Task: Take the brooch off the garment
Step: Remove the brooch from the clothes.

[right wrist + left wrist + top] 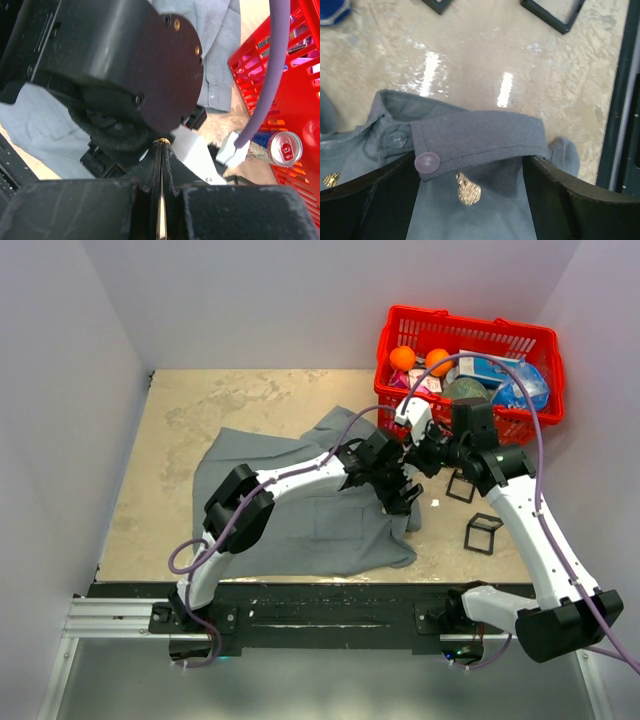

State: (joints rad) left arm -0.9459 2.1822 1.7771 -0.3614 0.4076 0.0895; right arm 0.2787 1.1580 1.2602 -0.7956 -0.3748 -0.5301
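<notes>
Shirt: The grey shirt (pixel 300 500) lies spread out in the middle of the surface (pixel 180 400).
Shirt edge: Its folded collar (pixel 480 135) is at the shirt's right edge, between my left fingers (pixel 375 200).
Brooch: The gold brooch (pixel 468 190) sits on the shirt just under the collar flap, near a pale button (pixel 427 162). Another gold bit (pixel 331 179) shows further left on the cloth.
Open room: Past the collar the surface is bare up to two black frames (pixel 483 533). The red basket (pixel 470 322) fills the far right corner.
Tight spot: My two wrists are very close together over the shirt's right edge.
Left jaws: Wide apart and holding nothing, one finger on each side of the collar.
Right jaws: Pressed tight together. A tiny gold glint (pixel 161 142) shows at the tips; I cannot tell what it is.
Left arm: It reaches across the shirt with a bent elbow, wrist tipped down.
Right arm: It comes up from the near right and bends in to the left.
</notes>
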